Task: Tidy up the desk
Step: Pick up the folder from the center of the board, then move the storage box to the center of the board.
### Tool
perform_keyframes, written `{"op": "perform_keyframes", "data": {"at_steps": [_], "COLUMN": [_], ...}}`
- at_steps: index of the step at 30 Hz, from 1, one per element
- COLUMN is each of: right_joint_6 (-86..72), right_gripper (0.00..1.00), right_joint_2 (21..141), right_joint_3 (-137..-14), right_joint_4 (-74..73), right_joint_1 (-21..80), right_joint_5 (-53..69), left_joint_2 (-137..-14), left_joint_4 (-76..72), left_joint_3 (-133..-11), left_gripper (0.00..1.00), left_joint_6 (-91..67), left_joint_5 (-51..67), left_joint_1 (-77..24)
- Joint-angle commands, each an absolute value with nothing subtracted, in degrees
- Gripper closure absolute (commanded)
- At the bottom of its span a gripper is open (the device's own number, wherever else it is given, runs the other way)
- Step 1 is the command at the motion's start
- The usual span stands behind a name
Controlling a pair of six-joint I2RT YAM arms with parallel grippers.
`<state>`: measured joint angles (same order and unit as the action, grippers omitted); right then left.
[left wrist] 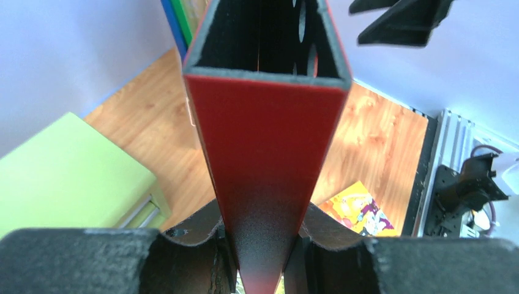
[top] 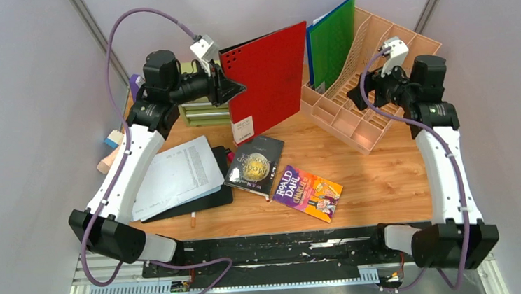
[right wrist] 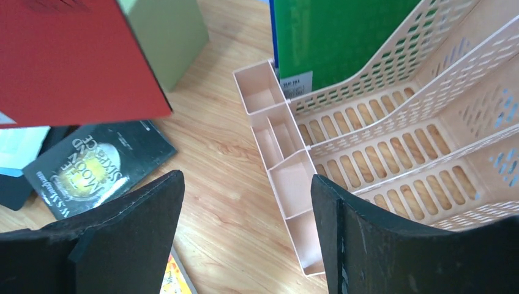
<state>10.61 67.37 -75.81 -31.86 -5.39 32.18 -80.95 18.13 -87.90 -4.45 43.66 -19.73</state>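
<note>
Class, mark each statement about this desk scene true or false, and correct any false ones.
1. The left gripper is shut on the red folder. True.
2. The green folder stands in the pink file rack. True.
3. The right gripper holds the green folder. False: it is open and holds nothing.
4. The Roald Dahl book stands in the rack. False: it lies flat on the desk.
</note>
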Motion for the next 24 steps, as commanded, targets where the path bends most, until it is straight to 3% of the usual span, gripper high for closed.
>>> {"op": "perform_keyframes", "data": {"at_steps": [1, 14, 24], "right_joint_6": [15.48, 32.03, 38.27], "right_gripper": [0.24, 0.29, 0.39], "right_joint_2": [73.76, 97.14, 105.39], "right_joint_3": [-75.78, -82.27, -81.99], "right_joint_4": [-30.42, -32.03, -33.16], "right_joint_1": [-5.37, -2.28, -0.61], "right_joint_5": [28.92, 20.29, 14.67], "left_joint_2": [-77.41, -74.37, -74.25], "left_joint_4": [15.62, 17.32, 15.9], "left_joint_3": [-92.71, -92.76, -91.26], "left_gripper": [1.0, 1.0, 1.0], "left_joint_6": [-6.89, -5.92, -5.32], "left_joint_5": [39.95, 39.74, 40.44], "left_joint_1": [-19.51, -19.5, -19.51]}}
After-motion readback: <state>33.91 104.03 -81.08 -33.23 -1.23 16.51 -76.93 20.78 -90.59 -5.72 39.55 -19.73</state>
